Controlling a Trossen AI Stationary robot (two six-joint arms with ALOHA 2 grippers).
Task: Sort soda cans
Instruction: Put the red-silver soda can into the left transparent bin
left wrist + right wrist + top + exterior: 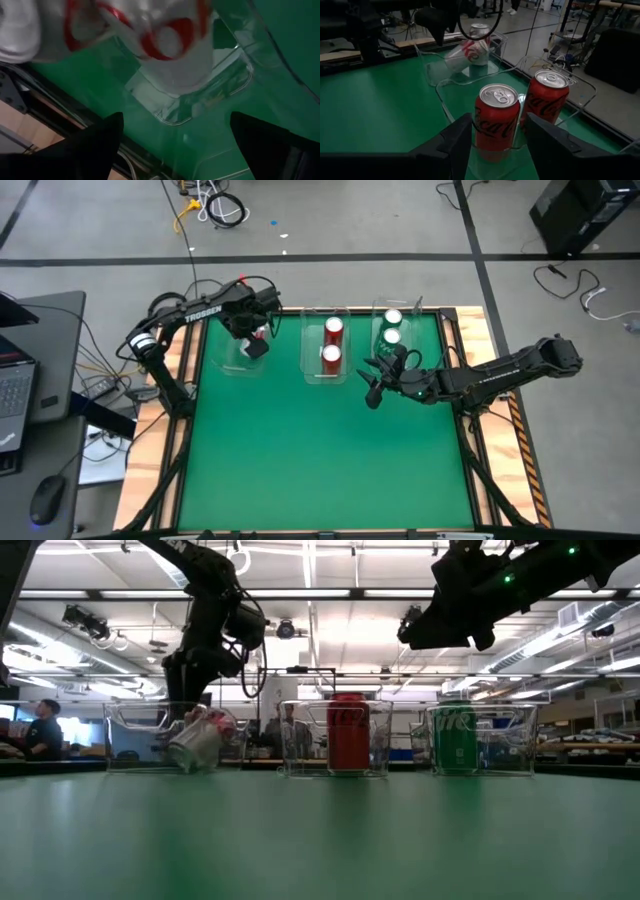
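Green felt-like matting [320, 450] fills the near tabletop, smooth and bare. Farther back stand three clear, thin-walled plastic bins with rounded corners. At about 1 o'clock of the mat's centre, the right bin [397, 313] holds two upright green cans [391, 327] with shiny silver tops; the right gripper [374, 377] hovers just in front of it, fingers half spread and grasping nothing. At 12 o'clock, the middle bin [326, 370] holds two red cylindrical cans [332, 343], upright and close together. At 11 o'clock, a silver can [193, 745] with red lettering lies tilted in the left bin [130, 740], beside another silver can [479, 31]. Over them hangs the left gripper [253, 340], fingers [95, 145] spread wide, released.
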